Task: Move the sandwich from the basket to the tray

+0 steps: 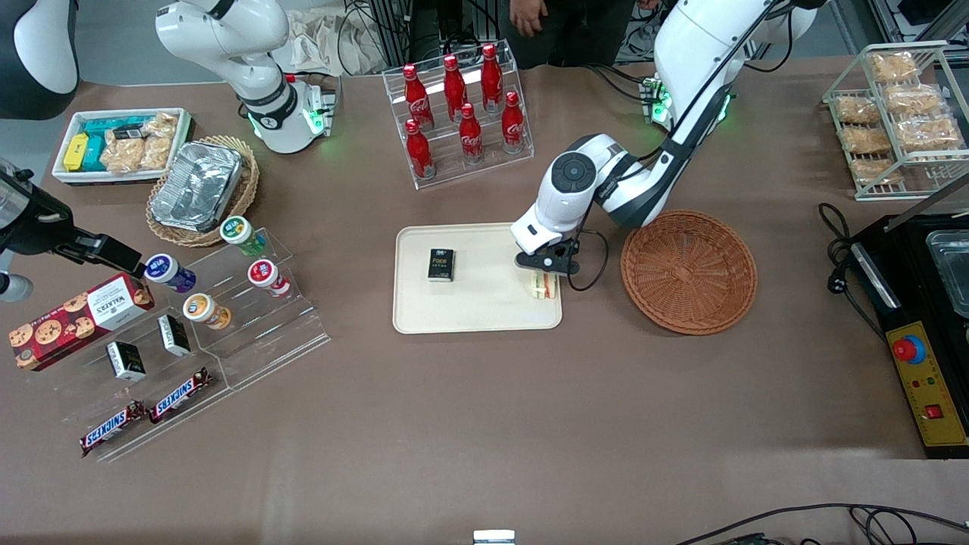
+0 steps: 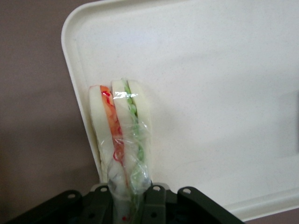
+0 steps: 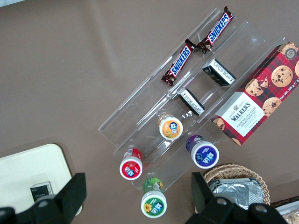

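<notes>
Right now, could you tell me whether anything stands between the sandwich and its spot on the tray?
Nothing visible does. The end effector holds the sandwich at the tray's edge nearest the basket, with bare tray surface beside it. The only other item on the tray, a small black box, lies well apart, toward the parked arm's end.

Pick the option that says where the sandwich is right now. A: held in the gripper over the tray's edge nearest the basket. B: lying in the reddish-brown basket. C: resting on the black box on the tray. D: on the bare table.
A: the gripper is shut on the sandwich at the tray's edge beside the basket, which holds nothing.
</notes>
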### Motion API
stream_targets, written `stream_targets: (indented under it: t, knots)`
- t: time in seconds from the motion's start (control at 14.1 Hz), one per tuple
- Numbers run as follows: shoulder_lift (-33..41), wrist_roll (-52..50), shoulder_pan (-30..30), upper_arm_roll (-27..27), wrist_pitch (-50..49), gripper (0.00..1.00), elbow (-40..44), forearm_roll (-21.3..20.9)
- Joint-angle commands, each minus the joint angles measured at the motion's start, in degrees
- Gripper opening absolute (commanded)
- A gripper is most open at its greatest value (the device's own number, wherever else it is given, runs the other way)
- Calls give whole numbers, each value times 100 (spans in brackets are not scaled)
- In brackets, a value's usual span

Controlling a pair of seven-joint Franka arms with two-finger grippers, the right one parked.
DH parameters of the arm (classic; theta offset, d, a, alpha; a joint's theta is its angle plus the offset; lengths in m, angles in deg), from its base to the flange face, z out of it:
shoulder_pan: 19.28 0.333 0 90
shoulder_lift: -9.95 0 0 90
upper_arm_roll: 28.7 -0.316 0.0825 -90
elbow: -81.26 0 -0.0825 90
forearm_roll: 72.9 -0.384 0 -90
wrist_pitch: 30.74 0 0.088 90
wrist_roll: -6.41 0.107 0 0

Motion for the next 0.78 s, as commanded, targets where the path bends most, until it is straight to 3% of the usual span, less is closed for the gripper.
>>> stream_targets:
  t: [0.0,0.35,0.71]
  knots:
    - [-152,-4,-142,-131,63,98,141,-180]
    - [549,4,33,-122,-68,99,220,-102]
    - [2191,83,744,-26,-1605,99,326,-57]
